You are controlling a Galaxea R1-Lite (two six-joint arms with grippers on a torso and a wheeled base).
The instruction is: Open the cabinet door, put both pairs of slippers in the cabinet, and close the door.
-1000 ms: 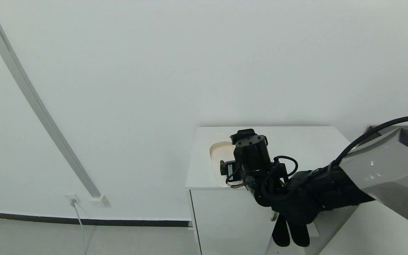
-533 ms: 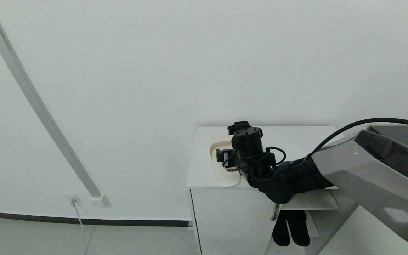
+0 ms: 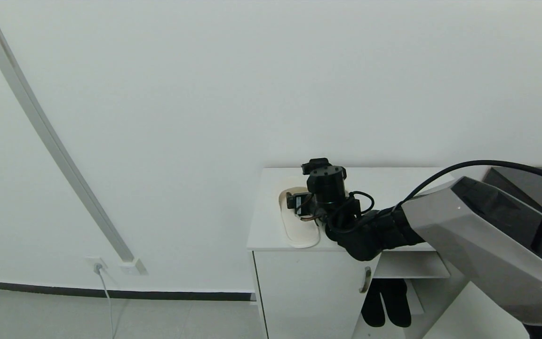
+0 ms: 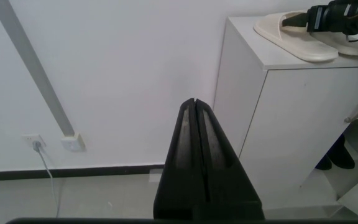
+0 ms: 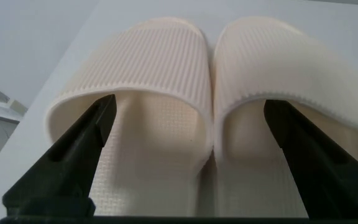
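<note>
A pair of cream slippers [image 3: 298, 229] [image 5: 185, 68] lies side by side on top of the white cabinet [image 3: 308, 292]. My right gripper [image 5: 190, 106] is open over them, with one finger [image 5: 73, 162] inside the strap of one slipper and the other finger [image 5: 316, 162] inside the strap of its mate. A pair of black slippers [image 3: 386, 305] [image 4: 336, 154] lies inside the cabinet under a shelf [image 3: 410, 266]. My left gripper [image 4: 195, 109] hangs shut and holds nothing, out in front of the cabinet's left side.
The cabinet's left door [image 3: 308, 301] is closed, with a handle [image 3: 366, 280]. Its right door [image 3: 468, 315] stands swung open. A wall socket with a cable [image 3: 96, 268] and a slanted grey strip [image 3: 54, 146] are on the wall to the left. Bare floor lies below.
My right arm reached a little further over the cabinet's top, and its gripper moved onto the cream slippers. The black slippers stayed inside.
</note>
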